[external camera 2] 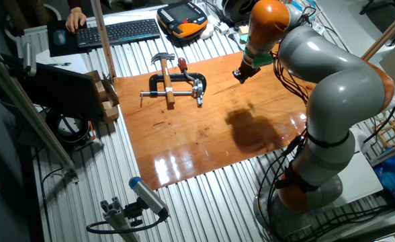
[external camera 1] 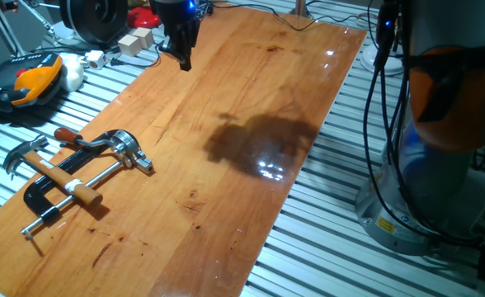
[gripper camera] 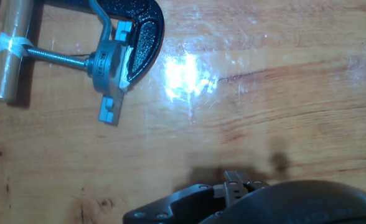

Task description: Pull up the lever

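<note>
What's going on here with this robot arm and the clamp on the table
The robot's gripper hovers above the far end of the wooden table, holding nothing. The black bar clamp lies at the other end beside a hammer. Its lever is untouched, so the pull has not yet begun.

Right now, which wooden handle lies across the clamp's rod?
The hammer's wooden shaft, crossing the rod. The clamp's own wooden handle points away from the rod.

Black clamp lies top left — gripper well apart
</note>
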Robot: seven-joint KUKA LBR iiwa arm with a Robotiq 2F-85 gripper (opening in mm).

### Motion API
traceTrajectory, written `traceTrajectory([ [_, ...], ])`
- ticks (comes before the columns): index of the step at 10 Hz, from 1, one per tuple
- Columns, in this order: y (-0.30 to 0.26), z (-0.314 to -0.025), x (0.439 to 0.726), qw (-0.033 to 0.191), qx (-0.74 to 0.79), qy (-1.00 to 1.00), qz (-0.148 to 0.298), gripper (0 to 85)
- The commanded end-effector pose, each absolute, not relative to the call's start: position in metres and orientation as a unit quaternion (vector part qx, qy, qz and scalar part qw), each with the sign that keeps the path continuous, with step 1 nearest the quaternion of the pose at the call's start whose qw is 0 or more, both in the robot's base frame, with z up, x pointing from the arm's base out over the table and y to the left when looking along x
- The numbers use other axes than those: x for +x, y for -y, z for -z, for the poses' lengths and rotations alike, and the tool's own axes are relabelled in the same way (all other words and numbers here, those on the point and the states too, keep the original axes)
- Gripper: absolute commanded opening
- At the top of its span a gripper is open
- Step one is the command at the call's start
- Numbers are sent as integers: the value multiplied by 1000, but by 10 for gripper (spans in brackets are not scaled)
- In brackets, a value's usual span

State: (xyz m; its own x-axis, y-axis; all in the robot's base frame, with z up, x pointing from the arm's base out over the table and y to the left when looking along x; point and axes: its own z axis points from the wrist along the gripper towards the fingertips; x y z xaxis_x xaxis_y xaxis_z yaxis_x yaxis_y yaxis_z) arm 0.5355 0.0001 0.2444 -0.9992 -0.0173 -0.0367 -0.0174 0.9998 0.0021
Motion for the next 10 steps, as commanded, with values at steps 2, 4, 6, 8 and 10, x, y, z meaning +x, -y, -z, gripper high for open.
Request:
traceTrajectory([
  [2,0,-244,536,12,-14,-1000,-4,0],
  [4,0,-244,536,10,-13,-1000,0,0],
  [6,0,-244,536,11,-15,-1000,-1,0],
  [8,0,-244,536,12,-15,-1000,-2,0],
  [10,0,-244,536,14,-16,-1000,-1,0],
])
